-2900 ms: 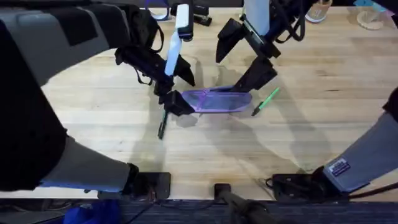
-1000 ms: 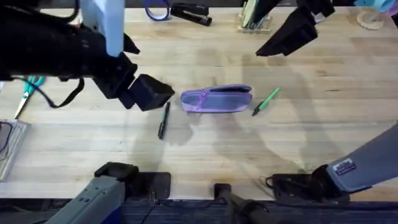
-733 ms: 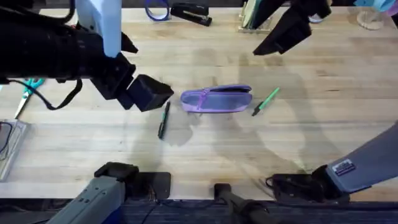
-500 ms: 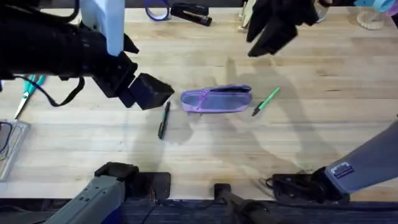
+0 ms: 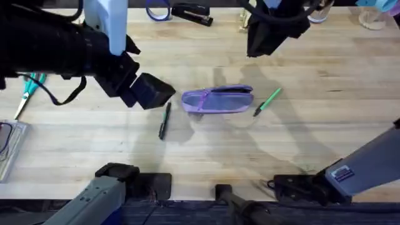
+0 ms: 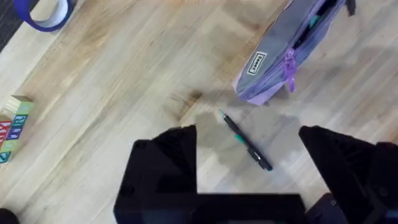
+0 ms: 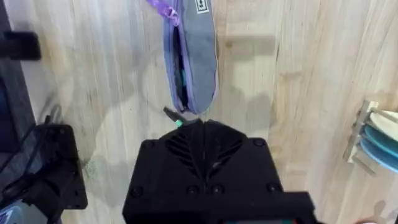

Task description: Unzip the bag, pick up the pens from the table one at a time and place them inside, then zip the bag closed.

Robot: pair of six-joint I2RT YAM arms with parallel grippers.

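Centrally placed bag (image 5: 218, 100): long axis left–right on the table (image 5: 312, 112), zipper gaping.
Black pen (image 5: 164, 120): near-upright, just left of bag.
Green pen (image 5: 267, 101): diagonal, right of bag.
Left gripper (image 6: 249, 140): fingers spread, empty.
Right gripper (image 7: 204, 124): fingers together, empty.

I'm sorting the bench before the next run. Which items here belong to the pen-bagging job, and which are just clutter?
Job:
lavender pouch
black pen
green pen

Clutter:
teal scissors
tape roll
black stapler
toy blocks
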